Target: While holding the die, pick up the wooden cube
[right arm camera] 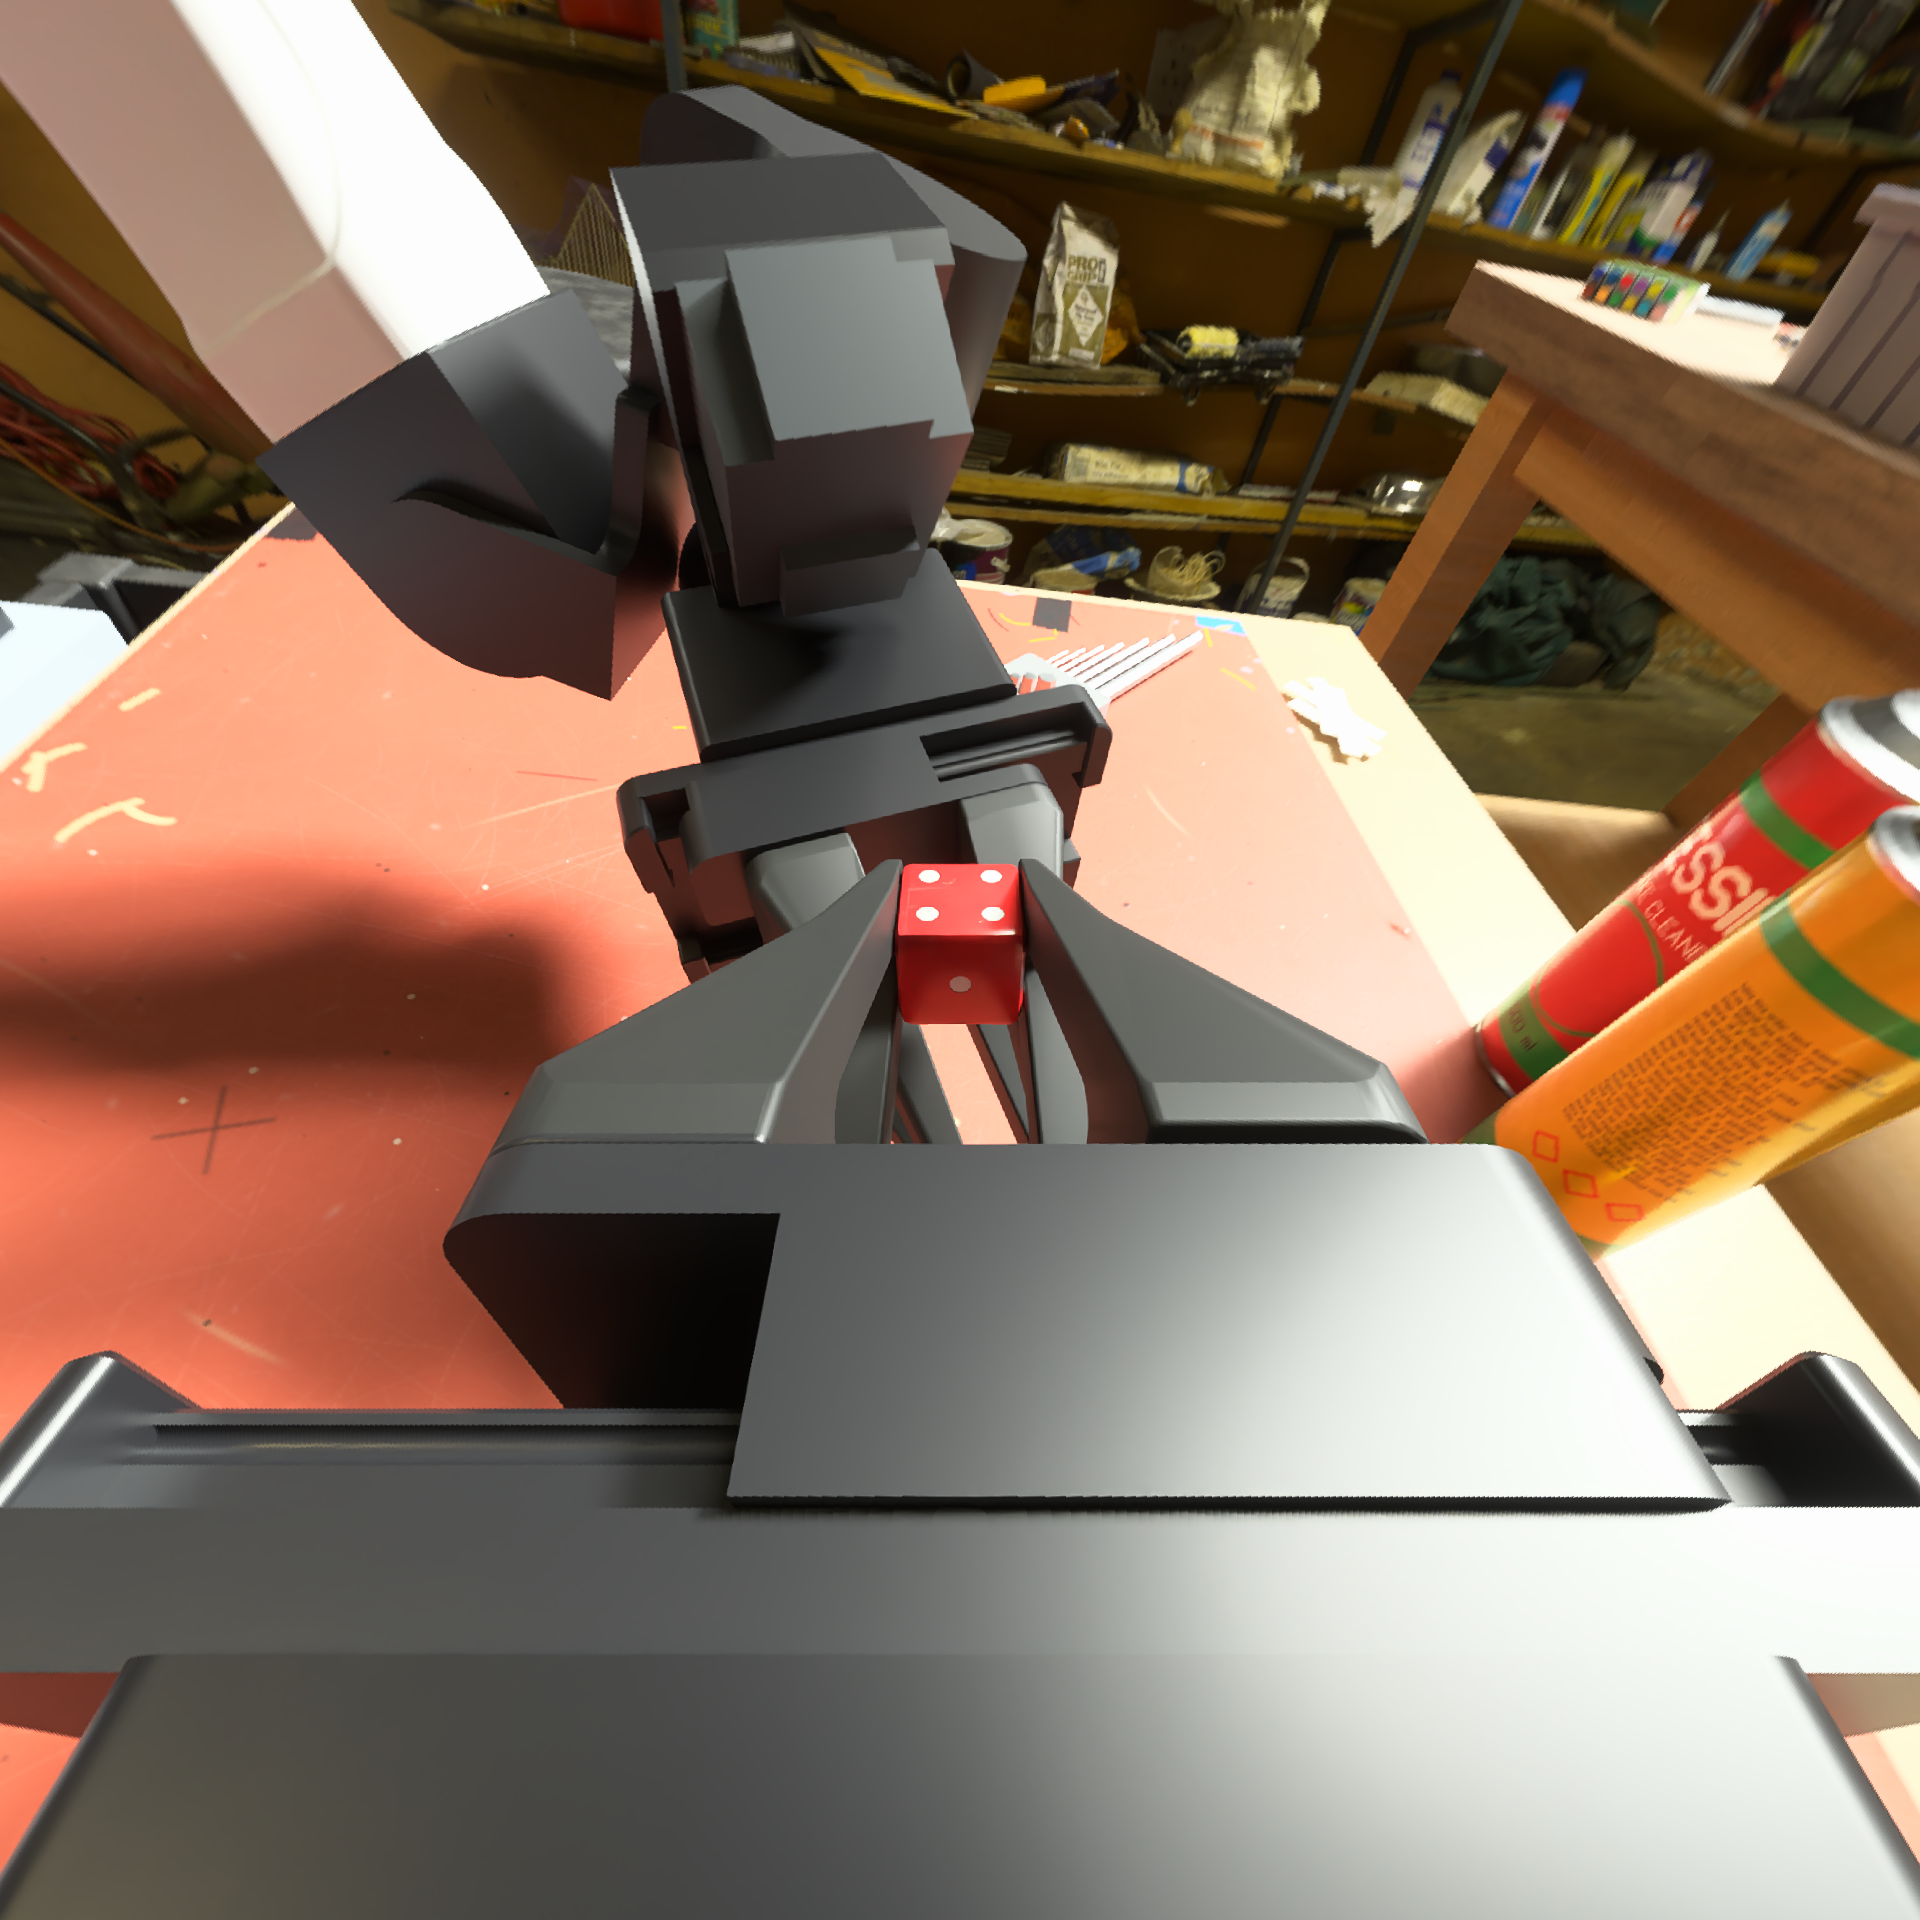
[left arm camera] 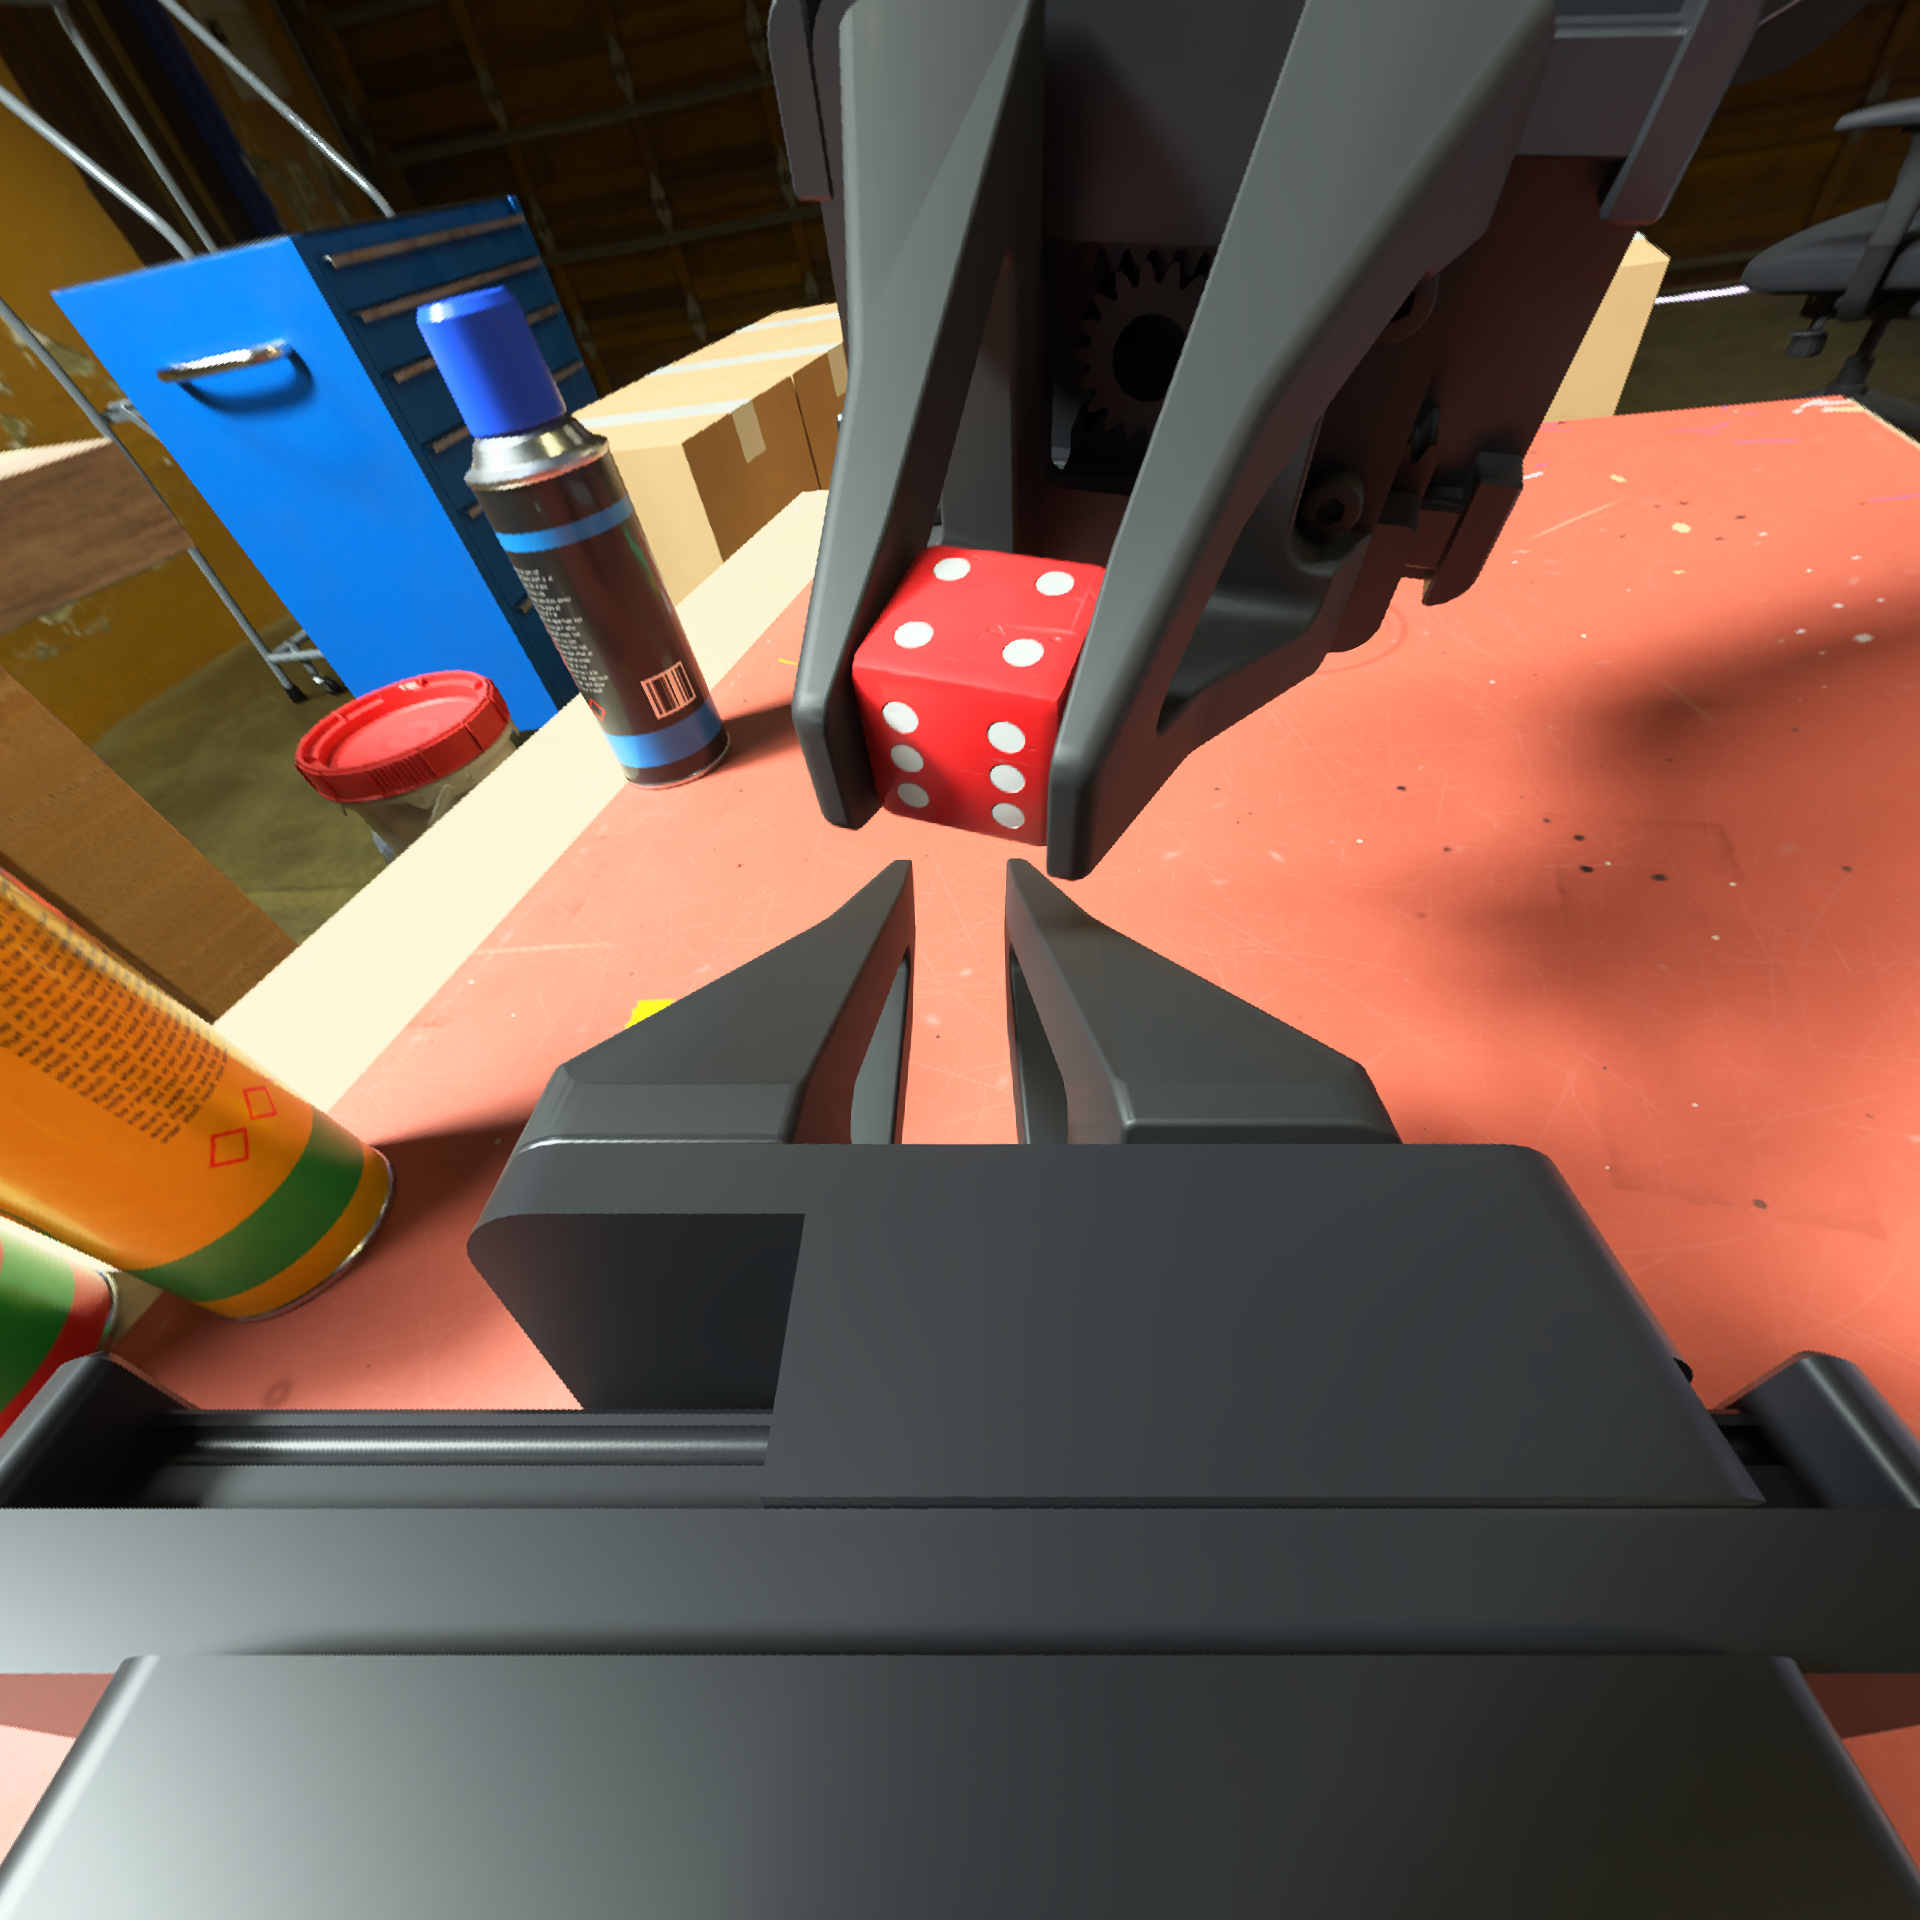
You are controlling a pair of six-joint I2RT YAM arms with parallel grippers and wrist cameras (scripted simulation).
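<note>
So the red die [right arm camera: 958, 945] sits pinched between the right gripper [right arm camera: 961, 883] fingers, above the salmon table [right arm camera: 312, 727]. Left gripper [left arm camera: 958, 868] faces it close up, fingers slightly apart, holding nothing. Orange can [right arm camera: 1704, 1060] nearby.

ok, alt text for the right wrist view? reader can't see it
The right gripper is shut on a red die above a salmon-pink table, four pips up. The left gripper's body faces it just behind the die. Red and orange spray cans stand at the right edge.
</note>
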